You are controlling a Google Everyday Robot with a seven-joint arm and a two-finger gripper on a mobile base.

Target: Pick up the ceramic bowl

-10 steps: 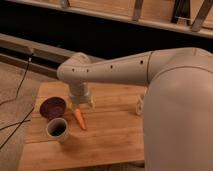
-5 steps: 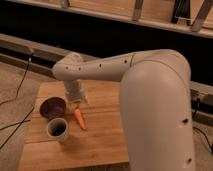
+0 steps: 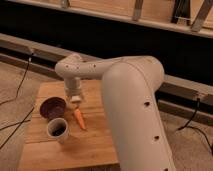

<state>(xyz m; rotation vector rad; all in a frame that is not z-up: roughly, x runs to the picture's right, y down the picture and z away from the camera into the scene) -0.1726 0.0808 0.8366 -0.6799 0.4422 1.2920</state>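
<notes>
On left of tabletop: ceramic bowl [image 3: 52, 107], 1 pc; small, round, shallow, dark maroon-brown, glossy; upright on the wood.
Bowl's neighbours: cup at its front edge, carrot just to its right; can't tell if cup & bowl touch.
Cup [image 3: 57, 129]: 1 pc; pale outside, dark inside, roughly cylindrical, upright, a bit narrower than bowl.
Carrot [image 3: 79, 118]: 1 pc; orange, tapered, lying flat, slightly slanted; apart from cup.
Gripper [image 3: 75, 98]: 1, pale, hangs down from wrist, low over table, just right of bowl's rim & over carrot's far end; wide or narrow: can't tell.
Arm [image 3: 130, 105]: white, smooth rounded shell w/ small dark holes in rows; bends from big foreground segment to slimmer link over table's back edge.
In the way: carrot sits under gripper beside bowl; cup crowds bowl's near side; arm hides table's right part.
Table [image 3: 50, 155]: 1, light-brown wood, plank strips w/ visible grain, rectangular.
Floor [image 3: 10, 90]: greyish, speckled.
Left cables [image 3: 20, 80]: 2 dark strands curving over floor.
Right cable [image 3: 192, 120]: 1 dark strand, drops from rail.
Rail [image 3: 30, 47]: long grey ledge along dark back wall.
</notes>
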